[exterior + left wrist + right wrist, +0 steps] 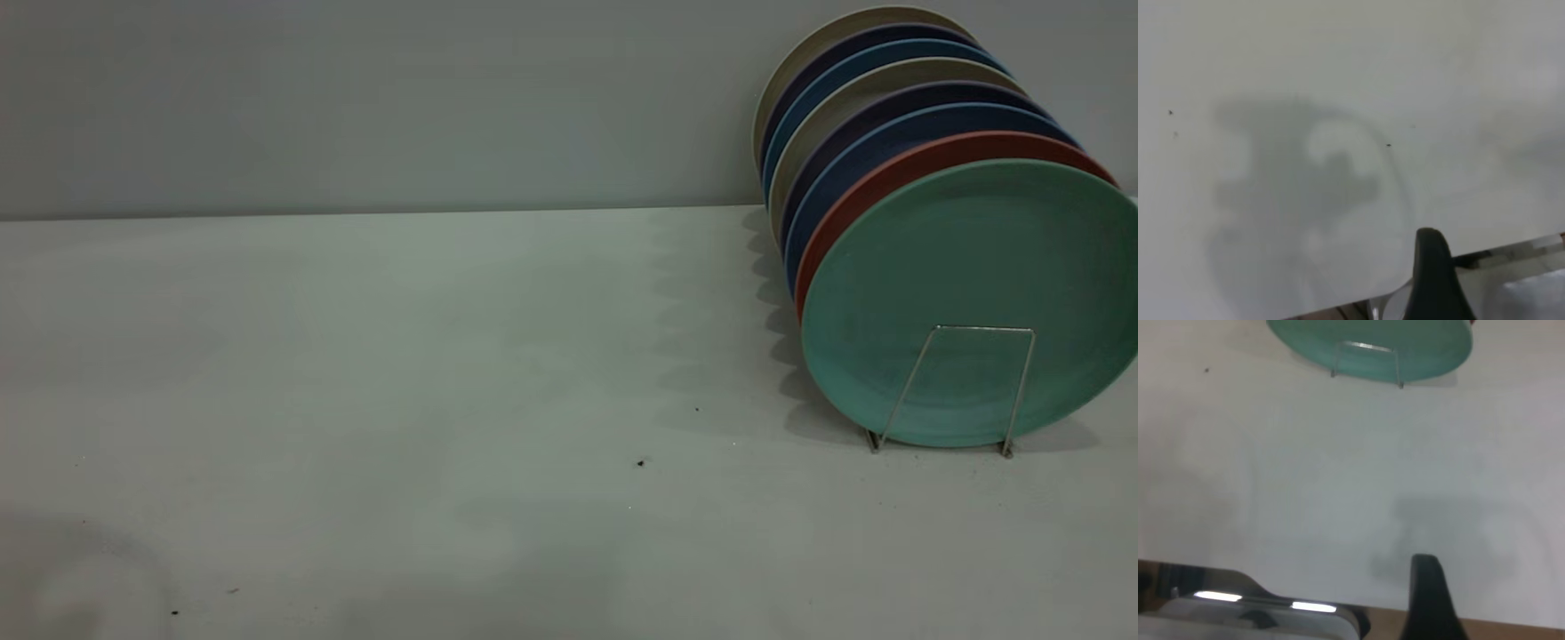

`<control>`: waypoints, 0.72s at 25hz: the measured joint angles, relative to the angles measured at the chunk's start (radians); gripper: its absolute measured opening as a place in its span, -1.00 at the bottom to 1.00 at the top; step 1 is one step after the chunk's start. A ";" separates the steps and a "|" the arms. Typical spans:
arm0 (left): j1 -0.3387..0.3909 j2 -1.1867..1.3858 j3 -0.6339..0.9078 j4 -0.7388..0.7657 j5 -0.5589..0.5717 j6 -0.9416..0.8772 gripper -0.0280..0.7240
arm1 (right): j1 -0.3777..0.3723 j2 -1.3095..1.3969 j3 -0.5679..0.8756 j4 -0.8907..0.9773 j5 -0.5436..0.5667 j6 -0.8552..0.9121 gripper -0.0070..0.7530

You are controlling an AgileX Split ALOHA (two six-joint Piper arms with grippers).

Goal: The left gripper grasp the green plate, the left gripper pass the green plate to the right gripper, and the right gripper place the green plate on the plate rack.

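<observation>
The green plate (969,267) stands upright on the plate rack (985,329) at the table's far right, as the frontmost of the row, behind the front wire loop. The right wrist view shows the green plate (1371,340) and the plate rack (1365,347) far off across bare table. Only a black tip of my right gripper (1426,600) shows, near the table's edge and well apart from the plate. My left gripper (1431,273) is also just a black tip, over bare table near an edge, its shadow on the surface. Neither gripper shows in the exterior view.
Behind the green plate the rack holds a salmon-pink plate (889,178), dark blue plates (853,169) and beige plates (818,44). The pale table (400,400) runs back to a grey wall. A shiny grey-white object (1258,613) lies past the table edge.
</observation>
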 joint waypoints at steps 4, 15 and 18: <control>0.000 -0.184 0.137 -0.005 0.001 0.001 0.42 | 0.000 -0.204 0.125 0.020 0.000 -0.007 0.41; 0.000 -0.727 0.443 -0.016 0.086 -0.012 0.42 | 0.000 -0.578 0.488 0.027 -0.023 -0.035 0.41; 0.000 -0.877 0.479 0.036 0.103 -0.029 0.40 | 0.027 -0.638 0.538 -0.014 -0.072 -0.061 0.41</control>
